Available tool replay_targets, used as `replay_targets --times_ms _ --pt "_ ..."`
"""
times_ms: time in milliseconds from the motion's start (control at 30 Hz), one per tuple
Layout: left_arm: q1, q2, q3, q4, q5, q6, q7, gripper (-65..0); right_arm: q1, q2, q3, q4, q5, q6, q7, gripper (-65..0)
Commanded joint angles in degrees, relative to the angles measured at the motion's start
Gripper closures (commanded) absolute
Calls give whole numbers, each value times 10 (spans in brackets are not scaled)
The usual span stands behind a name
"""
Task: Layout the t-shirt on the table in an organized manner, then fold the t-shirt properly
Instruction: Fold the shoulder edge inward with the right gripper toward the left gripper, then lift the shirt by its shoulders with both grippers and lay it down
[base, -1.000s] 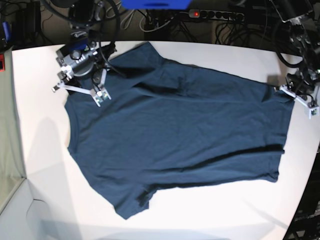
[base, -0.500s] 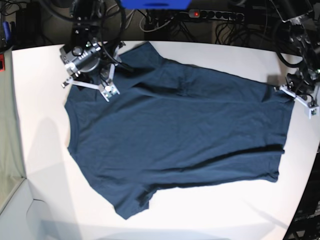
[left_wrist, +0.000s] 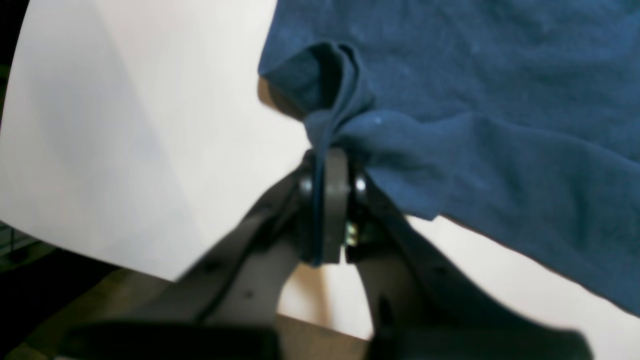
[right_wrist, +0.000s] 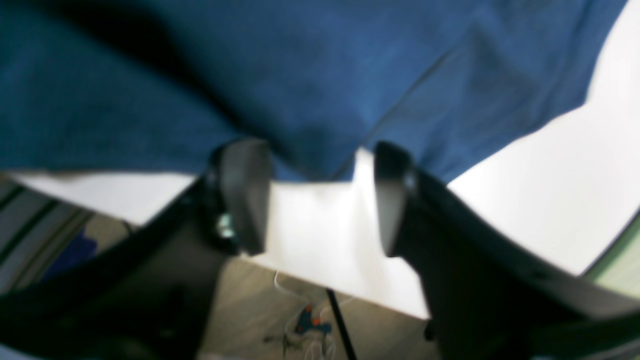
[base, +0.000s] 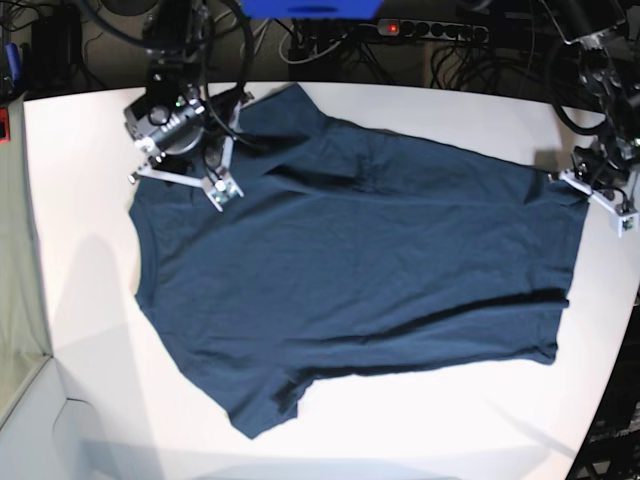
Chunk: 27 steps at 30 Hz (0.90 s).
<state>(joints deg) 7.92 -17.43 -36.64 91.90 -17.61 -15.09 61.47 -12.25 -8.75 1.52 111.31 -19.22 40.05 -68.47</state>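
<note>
Right end effector narrower, (slightly) nearer t-shirt

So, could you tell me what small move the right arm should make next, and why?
Probably lower the right gripper a little and close it on the t-shirt edge. Its fingers stand apart with the cloth edge lying between their tips. The left gripper is already shut on the opposite corner, so a second hold would allow straightening.

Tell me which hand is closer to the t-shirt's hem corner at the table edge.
Left. The left hand is shut on that corner of the t-shirt. The right hand is open at the shoulder end, far across the shirt.
</note>
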Motion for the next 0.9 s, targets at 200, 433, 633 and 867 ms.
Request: replay_targets --times_ms 200,433,633,867 --pt "-5 -10 -2 8 -2 2 -9 0 19 -2 -3 -45 -1 -1 3 -135" --pt "-5 -10 -3 8 -2 3 -9 0 20 -2 -3 -27 -2 -1 18 0" --pt "-6 -10 -7 17 -3 3 -3 0 38 -2 -5 26 -4 -1 6 0" --pt "-1 -10 -8 68 -4 3 -2 0 89 -2 2 42 -3 -1 -30 0"
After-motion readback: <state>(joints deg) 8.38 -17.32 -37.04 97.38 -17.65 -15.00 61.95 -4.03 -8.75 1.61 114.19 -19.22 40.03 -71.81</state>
